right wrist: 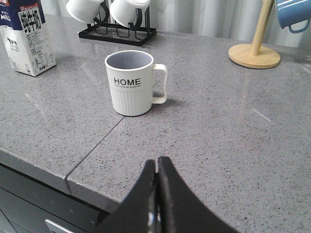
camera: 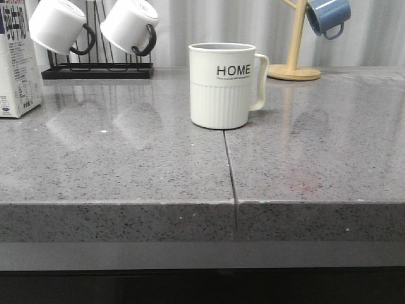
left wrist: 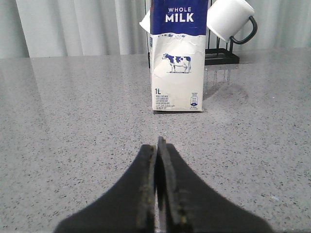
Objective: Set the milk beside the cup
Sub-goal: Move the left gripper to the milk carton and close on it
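Observation:
The milk is a white carton with a blue top band; it stands upright at the far left of the counter, cut by the front view's edge. In the left wrist view the milk faces my left gripper, which is shut, empty and well short of it. The cup, cream with ribbed lower half and "HOME" lettering, stands mid-counter, handle to the right. My right gripper is shut and empty near the counter's front edge, apart from the cup. Neither gripper shows in the front view.
A black rack with two white mugs stands behind, between milk and cup. A wooden mug tree with a blue mug is at the back right. A seam runs through the counter in front of the cup.

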